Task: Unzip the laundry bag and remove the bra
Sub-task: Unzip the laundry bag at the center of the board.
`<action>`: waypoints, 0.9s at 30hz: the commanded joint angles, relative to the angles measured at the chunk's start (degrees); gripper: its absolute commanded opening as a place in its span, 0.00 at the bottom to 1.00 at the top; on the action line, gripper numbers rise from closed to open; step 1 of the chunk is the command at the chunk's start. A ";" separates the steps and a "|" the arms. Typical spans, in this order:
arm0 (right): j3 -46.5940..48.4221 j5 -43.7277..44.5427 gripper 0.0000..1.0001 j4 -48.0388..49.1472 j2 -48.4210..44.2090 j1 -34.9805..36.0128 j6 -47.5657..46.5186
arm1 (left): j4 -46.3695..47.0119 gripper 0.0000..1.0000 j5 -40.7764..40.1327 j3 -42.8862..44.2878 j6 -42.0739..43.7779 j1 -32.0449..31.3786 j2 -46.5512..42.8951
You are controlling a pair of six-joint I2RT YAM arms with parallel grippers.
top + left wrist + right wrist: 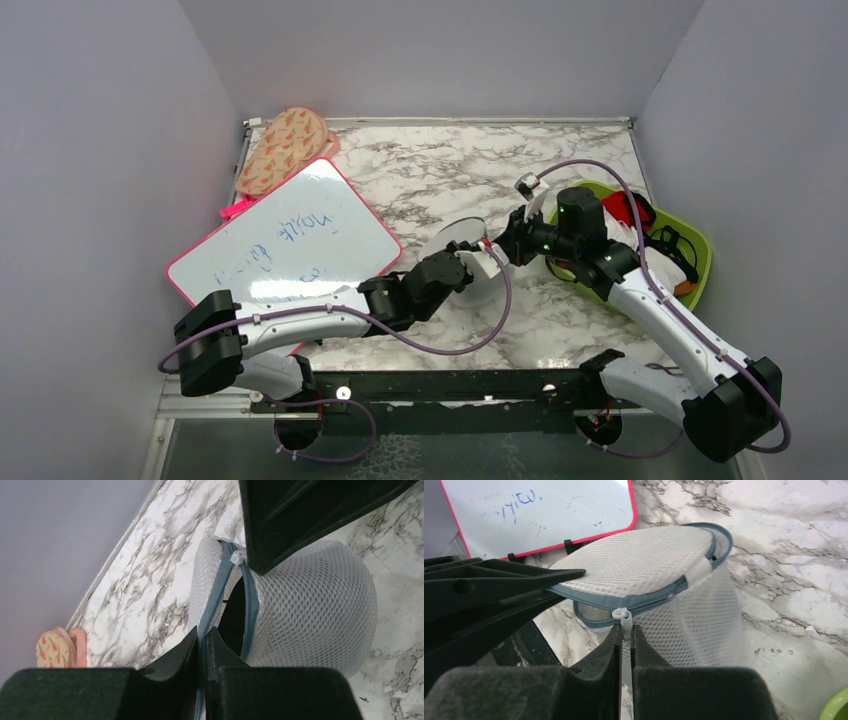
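**A:** where's the laundry bag (pixel 460 232) sitting right now?

**B:** pretty much the middle of the marble table (pixel 420 170), wedged between the two arms. The zipper (pixel 216 592) round the rim is partway undone, so the top flap is lifted and there's a dark gap. Can't tell what's in there.

**A:** and the grippers?

**B:** left gripper (pixel 202 636) has its jaws pressed together on the blue-grey zipper edge by the gap. Right gripper (pixel 625 632) is pinching the little white zipper pull (pixel 623 616). Whiteboard (pixel 290 240) is to the bag's left, and the lime-green tray (pixel 703 250) is off right, under the right arm.
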 commanded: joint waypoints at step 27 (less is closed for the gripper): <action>3.33 -4.94 0.19 -1.87 1.44 -3.15 -5.35 | 8.62 0.00 -2.70 -5.05 5.42 -2.62 -11.33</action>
